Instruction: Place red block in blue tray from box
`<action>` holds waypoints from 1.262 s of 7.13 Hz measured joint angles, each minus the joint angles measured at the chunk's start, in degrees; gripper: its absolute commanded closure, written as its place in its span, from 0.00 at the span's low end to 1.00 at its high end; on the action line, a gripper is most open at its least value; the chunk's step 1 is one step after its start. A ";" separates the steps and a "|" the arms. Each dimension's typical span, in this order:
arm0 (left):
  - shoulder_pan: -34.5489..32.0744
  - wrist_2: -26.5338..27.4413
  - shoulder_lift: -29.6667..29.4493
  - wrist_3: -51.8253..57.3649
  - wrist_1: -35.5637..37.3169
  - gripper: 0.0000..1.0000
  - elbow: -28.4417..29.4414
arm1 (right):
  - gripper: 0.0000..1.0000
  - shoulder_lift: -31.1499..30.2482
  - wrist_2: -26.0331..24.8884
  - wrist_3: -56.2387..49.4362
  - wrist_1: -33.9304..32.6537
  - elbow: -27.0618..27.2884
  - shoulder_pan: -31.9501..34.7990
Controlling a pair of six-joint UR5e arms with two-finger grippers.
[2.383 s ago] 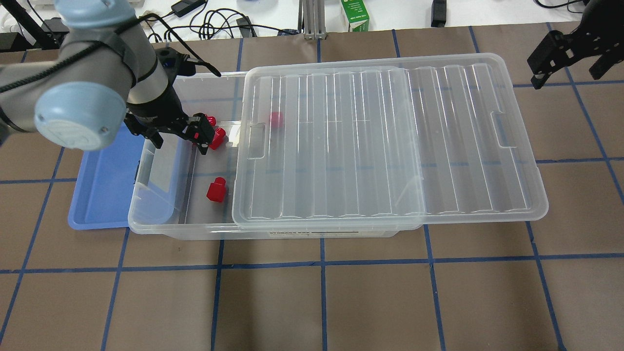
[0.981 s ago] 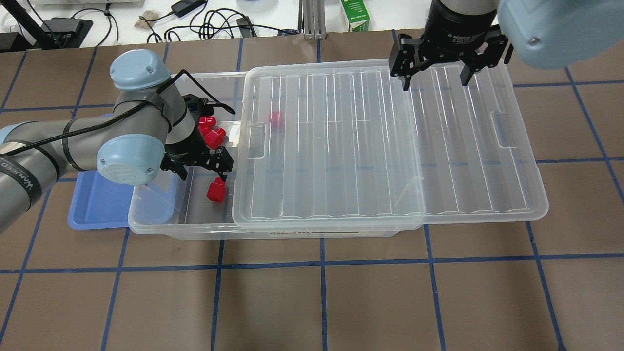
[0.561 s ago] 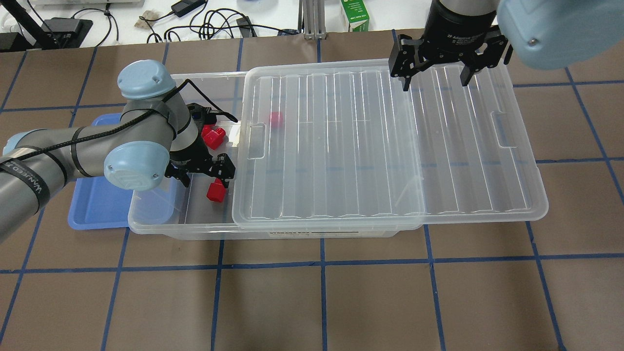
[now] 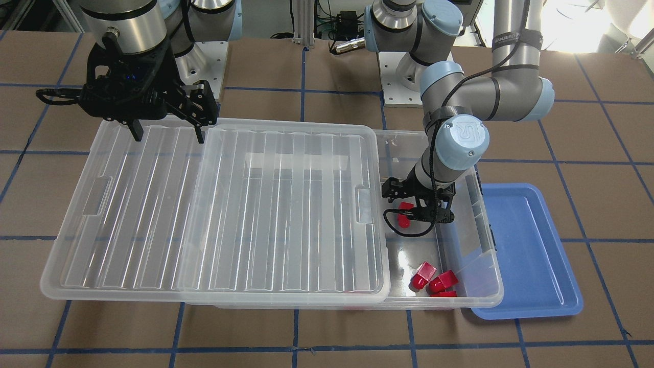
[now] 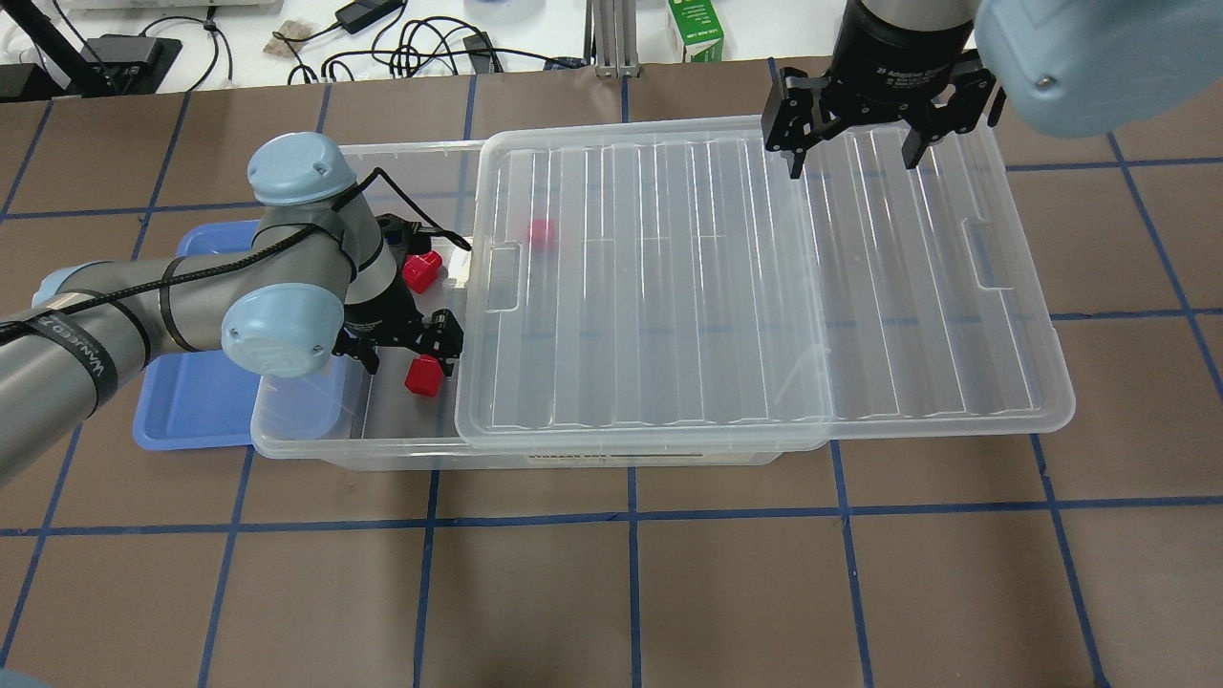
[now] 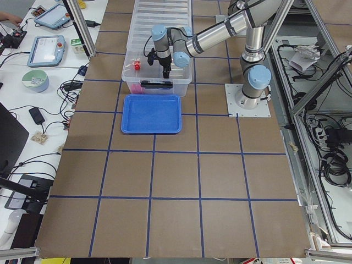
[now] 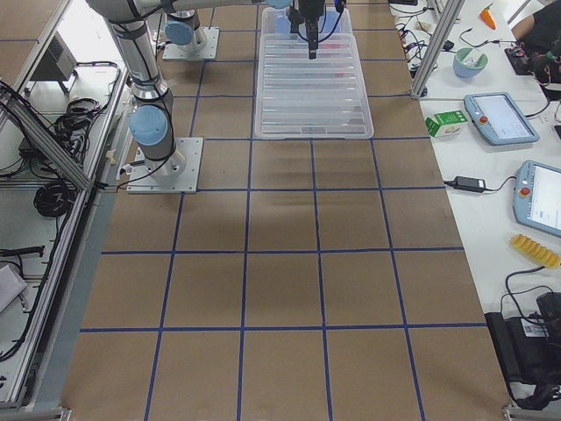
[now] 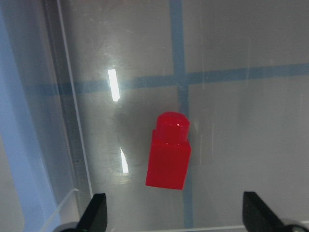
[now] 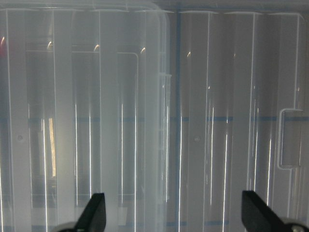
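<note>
A red block (image 5: 421, 375) lies alone on the floor of the clear box (image 5: 315, 445), in its uncovered left end. My left gripper (image 5: 409, 355) is open and hangs just above it, inside the box. In the left wrist view the block (image 8: 169, 155) lies between and ahead of the open fingertips (image 8: 96, 212). It also shows in the front view (image 4: 403, 218) under the gripper (image 4: 416, 205). The blue tray (image 5: 191, 401) lies to the box's left, close beside it. My right gripper (image 5: 852, 158) is open and empty above the ribbed lid (image 5: 755, 277).
More red blocks (image 5: 421, 270) lie at the back of the box's open end, and one (image 5: 542, 233) shows under the lid. The lid is slid to the right and overhangs the box. The box walls close in on my left gripper.
My left gripper has come down into the box and now hangs over the lone block. My right arm came in over the lid and has held still since.
</note>
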 measured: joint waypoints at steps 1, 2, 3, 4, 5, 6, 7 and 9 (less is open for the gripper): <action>0.02 0.04 -0.68 0.16 0.53 0.00 -0.30 | 0.00 0.00 0.00 0.00 -0.02 0.03 0.00; 0.06 0.14 -1.18 0.41 0.88 0.00 -0.67 | 0.00 0.00 0.00 0.00 -0.02 0.05 0.00; 0.10 0.23 -1.42 0.81 1.14 0.00 -0.92 | 0.00 0.00 0.00 0.00 -0.02 0.06 0.00; 0.14 0.31 -1.72 1.16 1.32 0.00 -1.12 | 0.00 0.00 0.00 0.00 -0.02 0.06 0.00; 0.16 0.33 -2.24 1.32 2.07 0.06 -1.42 | 0.00 0.00 0.00 0.00 -0.02 0.06 0.00; 0.17 0.33 -2.82 1.50 3.84 0.22 -1.85 | 0.00 0.00 0.00 0.00 -0.02 0.06 0.00; 0.17 0.33 -3.21 2.25 5.45 0.45 -2.16 | 0.00 0.00 0.02 0.00 -0.02 0.06 0.00; 0.17 0.48 -3.41 4.63 7.01 0.75 -2.70 | 0.00 0.00 0.08 0.00 -0.02 0.06 0.00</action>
